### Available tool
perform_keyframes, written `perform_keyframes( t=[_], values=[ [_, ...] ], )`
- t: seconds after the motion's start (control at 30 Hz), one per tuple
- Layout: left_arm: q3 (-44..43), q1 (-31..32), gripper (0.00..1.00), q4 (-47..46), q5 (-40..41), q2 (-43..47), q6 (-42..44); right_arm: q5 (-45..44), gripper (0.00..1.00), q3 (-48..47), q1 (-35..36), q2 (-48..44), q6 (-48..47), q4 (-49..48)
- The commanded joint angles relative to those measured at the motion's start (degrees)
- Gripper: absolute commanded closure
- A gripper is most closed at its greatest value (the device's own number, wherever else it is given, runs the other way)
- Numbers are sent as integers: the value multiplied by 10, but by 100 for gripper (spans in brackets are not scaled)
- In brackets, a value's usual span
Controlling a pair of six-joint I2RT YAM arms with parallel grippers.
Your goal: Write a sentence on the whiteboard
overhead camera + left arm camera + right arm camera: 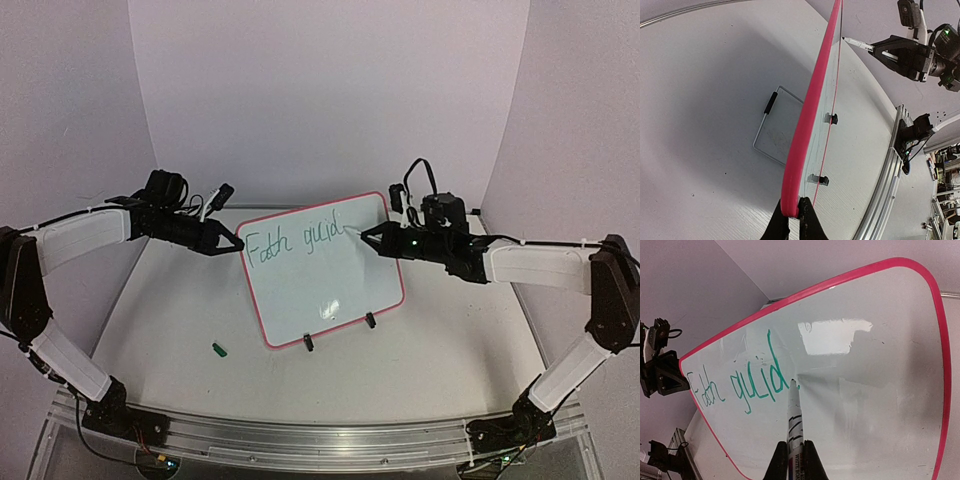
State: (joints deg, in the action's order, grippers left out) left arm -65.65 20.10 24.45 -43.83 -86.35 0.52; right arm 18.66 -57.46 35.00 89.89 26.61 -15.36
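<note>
While the whiteboard stands tilted back on the tabletop between the two arms, its two black clip feet sit along its lower edge, touching the surface. The left gripper is clamped on the board's pink-red rim, at the upper part of the board's left edge. In the left wrist view the rim is pinched tight between the two fingers.

The right gripper is closed around a white marker, reaching in from the board's right side. The marker's tip touches the board's face just after the last written letter.

The sentence is thin green cursive in a single line across the board's upper part. It starts near the left edge and reads "Fath guid".

A small green cap lies on the tabletop in front of the board, near its lower left corner but apart from it. Behind the board, a wire frame with a short black sleeve lies flat, just beside the board's lower edge.
</note>
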Motion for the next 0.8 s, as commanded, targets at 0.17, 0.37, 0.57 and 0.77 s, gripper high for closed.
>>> perform_keyframes(
  t=[0.17,0.37,0.57,0.77],
  values=[
    [8,31,100,56,36,-27,53,-17,100,-29,-3,20,-5,-13],
    [9,32,100,56,38,-27,53,-27,100,-28,-3,24,-3,-13],
    [8,32,100,56,38,-26,53,-59,100,-12,-3,6,3,-13],
    [9,32,100,56,37,-25,53,-70,100,-13,-4,-1,2,-13]
  ],
)
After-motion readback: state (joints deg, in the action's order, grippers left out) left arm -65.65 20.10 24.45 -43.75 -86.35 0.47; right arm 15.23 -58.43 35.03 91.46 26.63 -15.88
